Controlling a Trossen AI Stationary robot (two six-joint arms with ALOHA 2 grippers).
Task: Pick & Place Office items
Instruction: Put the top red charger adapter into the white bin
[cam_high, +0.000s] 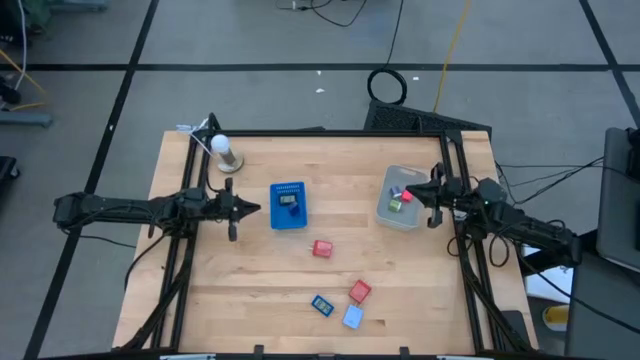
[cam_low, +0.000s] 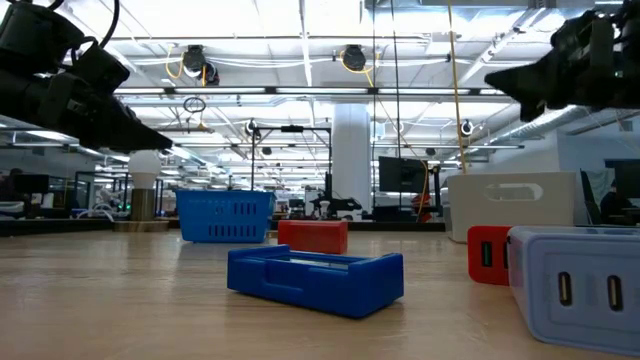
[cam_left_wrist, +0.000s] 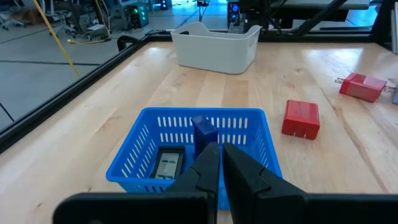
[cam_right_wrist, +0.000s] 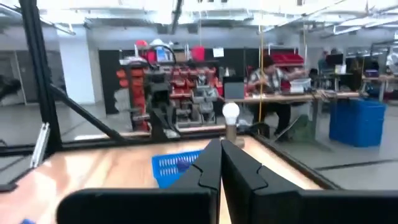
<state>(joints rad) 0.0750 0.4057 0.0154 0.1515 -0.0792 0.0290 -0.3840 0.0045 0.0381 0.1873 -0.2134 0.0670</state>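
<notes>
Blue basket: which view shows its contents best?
The left wrist view: it looks into the blue basket at a dark flat item and a blue piece. The high view shows it small from above, the low view only its side, the right wrist view a corner.

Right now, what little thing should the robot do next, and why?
Probably swing the right hand, shut and empty beside the grey bin, toward the red block mid-table. Four small pieces lie loose on the table; the left hand waits shut by the blue basket.

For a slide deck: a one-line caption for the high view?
Both grippers shut and empty: left gripper beside the blue tray, right gripper over the grey bin.
</notes>
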